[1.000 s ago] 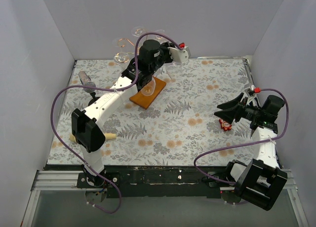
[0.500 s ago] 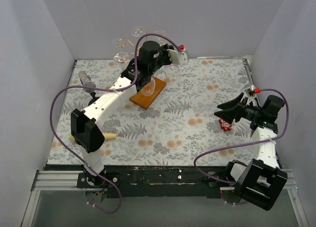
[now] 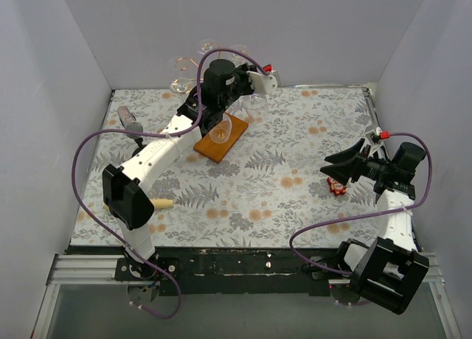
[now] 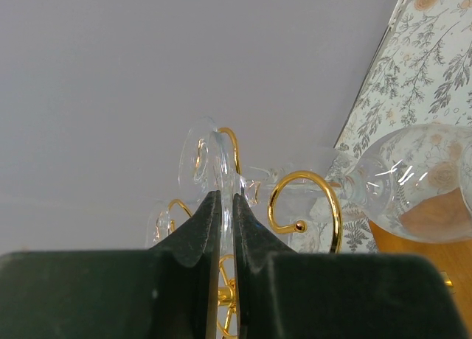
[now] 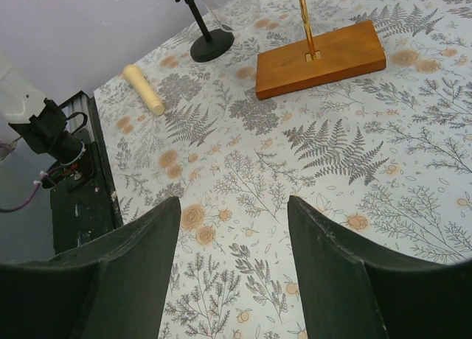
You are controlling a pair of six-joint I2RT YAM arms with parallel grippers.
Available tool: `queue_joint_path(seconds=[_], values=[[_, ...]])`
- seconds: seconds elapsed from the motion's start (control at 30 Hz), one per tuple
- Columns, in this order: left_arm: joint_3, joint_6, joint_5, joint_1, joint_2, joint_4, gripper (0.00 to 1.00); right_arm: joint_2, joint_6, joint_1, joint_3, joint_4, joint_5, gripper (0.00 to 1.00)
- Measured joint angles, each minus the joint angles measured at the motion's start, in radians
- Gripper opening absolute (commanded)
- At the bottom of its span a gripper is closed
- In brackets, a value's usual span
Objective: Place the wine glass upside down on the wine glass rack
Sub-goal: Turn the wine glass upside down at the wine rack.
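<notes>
The wine glass rack is a copper-gold wire tree (image 3: 193, 65) on an orange-brown wooden base (image 3: 220, 141) at the back left. My left gripper (image 3: 240, 68) is raised at the rack's top. In the left wrist view it (image 4: 222, 195) is shut on the thin clear foot (image 4: 212, 158) of a wine glass. That glass lies sideways, its bowl (image 4: 420, 195) to the right, its stem behind a curled gold arm (image 4: 308, 200). Other glass feet hang on the rack (image 4: 158, 222). My right gripper (image 3: 346, 164) is open and empty, raised well over the table at the right.
A small red object (image 3: 338, 186) lies under the right gripper. A wooden peg (image 3: 163, 203) lies at the left front. A black round-footed stand (image 5: 211, 44) stands left of the rack base (image 5: 321, 57). Walls close in on three sides.
My left arm has barely moved at the rack's top, still holding the wine glass. The right arm has not moved.
</notes>
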Motion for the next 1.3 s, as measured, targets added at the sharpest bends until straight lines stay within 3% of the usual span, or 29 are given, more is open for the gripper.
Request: queue_joint_path(seconds=[1.3], values=[[-0.033, -0.044, 0.039, 0.015, -0.099, -0.079, 0.00, 0.007, -0.025, -0.006, 0.000, -0.010, 0.000, 0.68]])
